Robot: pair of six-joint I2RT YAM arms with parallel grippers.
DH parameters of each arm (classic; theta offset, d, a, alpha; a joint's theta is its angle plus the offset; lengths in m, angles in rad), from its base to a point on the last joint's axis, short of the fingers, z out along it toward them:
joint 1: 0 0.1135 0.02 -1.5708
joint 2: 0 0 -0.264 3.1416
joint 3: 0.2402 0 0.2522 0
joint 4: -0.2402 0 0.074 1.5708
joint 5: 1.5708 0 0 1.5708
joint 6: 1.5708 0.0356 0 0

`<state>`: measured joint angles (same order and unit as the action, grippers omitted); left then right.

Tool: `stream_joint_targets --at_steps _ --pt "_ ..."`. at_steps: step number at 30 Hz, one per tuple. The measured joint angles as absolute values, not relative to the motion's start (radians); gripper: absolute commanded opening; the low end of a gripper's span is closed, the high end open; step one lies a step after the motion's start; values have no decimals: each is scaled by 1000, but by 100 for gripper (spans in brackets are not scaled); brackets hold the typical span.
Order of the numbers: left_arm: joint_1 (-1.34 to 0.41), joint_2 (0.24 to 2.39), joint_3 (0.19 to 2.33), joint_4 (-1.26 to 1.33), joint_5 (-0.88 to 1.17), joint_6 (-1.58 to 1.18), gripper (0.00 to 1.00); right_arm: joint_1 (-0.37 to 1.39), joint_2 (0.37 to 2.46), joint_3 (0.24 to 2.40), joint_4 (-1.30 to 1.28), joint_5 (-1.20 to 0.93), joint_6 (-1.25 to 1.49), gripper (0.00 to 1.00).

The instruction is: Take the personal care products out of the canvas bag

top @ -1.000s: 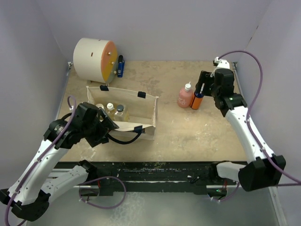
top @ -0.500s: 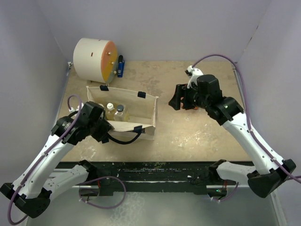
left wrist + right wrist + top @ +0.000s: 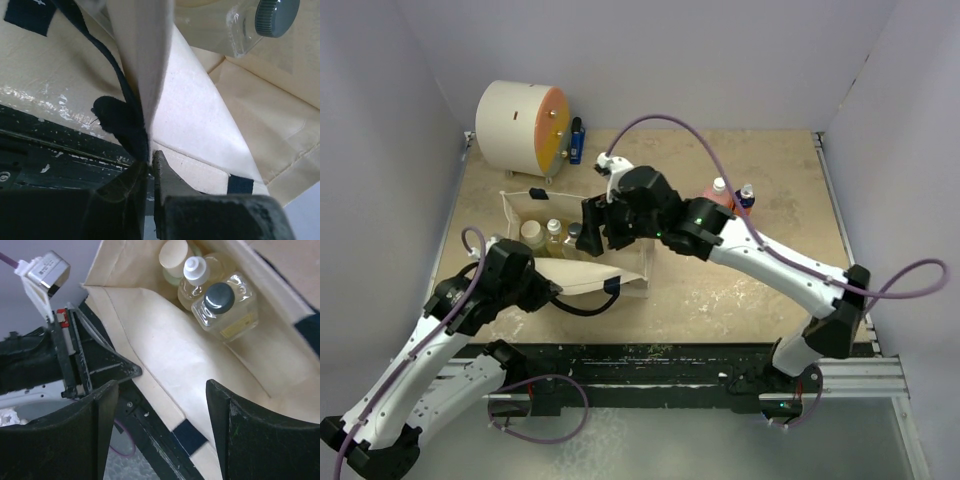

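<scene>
The canvas bag [image 3: 582, 277] stands open-mouthed, its near wall pinched tight between the jaws of the left gripper [image 3: 150, 164]. The right gripper [image 3: 162, 405] hangs over the opening, fingers spread and holding nothing. Inside, bunched in one corner, are the clear dark-capped bottle [image 3: 224, 305], the tiny white-capped bottle [image 3: 194, 277] and what seems a cream-lidded jar [image 3: 173, 257].

dark fingers of the right gripper [image 3: 162, 390] spread wide over the canvas bag [image 3: 165, 350], at its left end a clear dark-capped bottle [image 3: 225, 307], tiny white-capped bottle [image 3: 192, 282], cream-lidded jar [image 3: 173, 255], packed together, navy tab [image 3: 187, 435] on near rim
</scene>
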<state>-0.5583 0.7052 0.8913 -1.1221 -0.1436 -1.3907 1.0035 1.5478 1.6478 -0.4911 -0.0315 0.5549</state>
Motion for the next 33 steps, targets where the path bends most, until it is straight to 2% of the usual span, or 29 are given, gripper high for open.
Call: stream_joint_targets --at_steps 5,13,23,27,33 --pt "-558 715 871 -1080 -93 -1393 0 1019 1661 1648 -456 -28 589 77" --pt "-556 681 861 -1078 -73 -1404 0 1027 1836 1755 -485 74 617 91" --pt "-556 685 862 -1081 -57 -1398 0 1036 2018 1872 -540 244 789 80" --pt "-556 686 862 -1079 -56 -1390 0 1040 2056 1894 -554 283 809 70" --pt "-556 702 869 -1080 -52 -1357 0 1057 2129 2027 -656 335 804 60"
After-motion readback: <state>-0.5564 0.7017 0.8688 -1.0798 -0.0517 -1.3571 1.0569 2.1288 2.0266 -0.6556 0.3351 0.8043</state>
